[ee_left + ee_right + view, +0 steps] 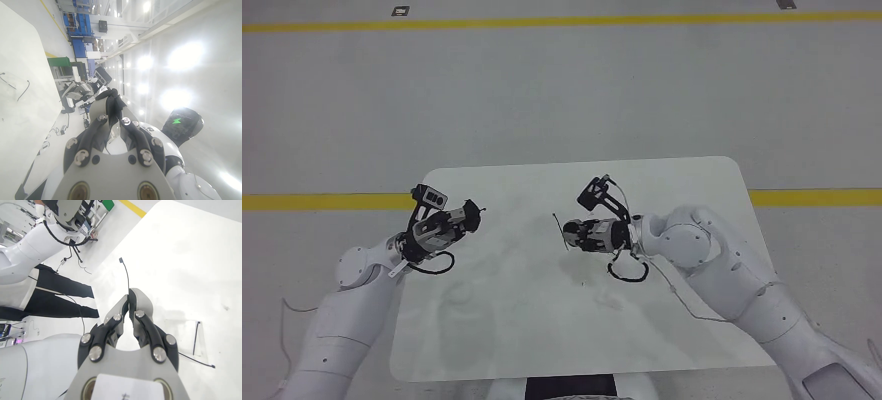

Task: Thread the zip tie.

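**Zip tie point(128, 278) pinched in right gripper point(129, 302), head end free**

Right gripper: fingers pressed together on the strap, partway along it. The head point(120, 260) stands out past the fingertips, clear above the table point(189, 256). Judged reason for the grip: it leaves the head exposed and steady, so an end can be fed through it (the tail side is hidden behind the fingers).

Left gripper point(113, 97): over the table's left edge, off the surface and well apart from the right one. Its fingers are closed on a thin dark tie, whose end sticks out past the tips. It would likely stay shut while bringing its tie to the head of the one in the right gripper.

Down on the table near the right gripper, a clear tray point(181, 336) holds one spare tie point(196, 338). A second spare tie point(196, 360) lies just beside the tray's edge, probably stock kept within reach.

Beyond the table, a yellow floor line point(562, 21).
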You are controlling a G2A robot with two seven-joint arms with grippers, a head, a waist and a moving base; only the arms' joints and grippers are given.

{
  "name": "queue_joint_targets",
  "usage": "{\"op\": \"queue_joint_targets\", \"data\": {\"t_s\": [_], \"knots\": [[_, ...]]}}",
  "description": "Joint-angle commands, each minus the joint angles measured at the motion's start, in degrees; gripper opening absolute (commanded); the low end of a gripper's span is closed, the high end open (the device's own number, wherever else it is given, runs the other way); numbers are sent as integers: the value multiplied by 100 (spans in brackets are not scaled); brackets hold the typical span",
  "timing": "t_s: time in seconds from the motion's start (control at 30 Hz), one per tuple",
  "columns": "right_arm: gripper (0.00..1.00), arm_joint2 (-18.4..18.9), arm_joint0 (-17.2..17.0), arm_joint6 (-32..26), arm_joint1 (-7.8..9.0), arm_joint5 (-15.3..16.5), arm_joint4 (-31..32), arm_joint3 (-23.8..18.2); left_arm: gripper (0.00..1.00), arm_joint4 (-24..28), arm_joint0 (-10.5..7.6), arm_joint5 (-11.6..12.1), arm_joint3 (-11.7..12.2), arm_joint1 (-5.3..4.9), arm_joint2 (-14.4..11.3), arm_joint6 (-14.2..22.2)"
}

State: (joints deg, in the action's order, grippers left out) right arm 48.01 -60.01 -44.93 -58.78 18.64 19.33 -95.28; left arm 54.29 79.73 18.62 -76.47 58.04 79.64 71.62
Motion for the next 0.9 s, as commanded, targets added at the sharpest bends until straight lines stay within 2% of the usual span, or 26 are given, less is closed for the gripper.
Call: {"op": "queue_joint_targets", "data": {"t_s": [0.0, 0.2, 0.37, 0.6, 0.8, 0.87], "knots": [[0, 31, -45, 350, -20, -121, 40, -95, 0, -149, 44, 86, -48, 19, -94, -162], [0, 22, -73, 1071, -121, -468, -33, -344, 0, -607, 77, 86, -176, 131, -199, -563], [0, -134, -63, 1574, -244, -798, 3, -514, 0, -824, 196, 86, -240, 327, -126, -845], [0, -329, -66, 2062, -405, -939, -82, -523, 0, -1000, 203, 86, -235, 621, -108, -844], [0, -503, -26, 2271, -535, -1202, 69, -517, 0, -1092, 160, 86, -193, 885, -57, -958], [0, -502, -7, 2265, -539, -1251, 166, -516, 0, -1092, 160, 86, -193, 885, -57, -958]]}}
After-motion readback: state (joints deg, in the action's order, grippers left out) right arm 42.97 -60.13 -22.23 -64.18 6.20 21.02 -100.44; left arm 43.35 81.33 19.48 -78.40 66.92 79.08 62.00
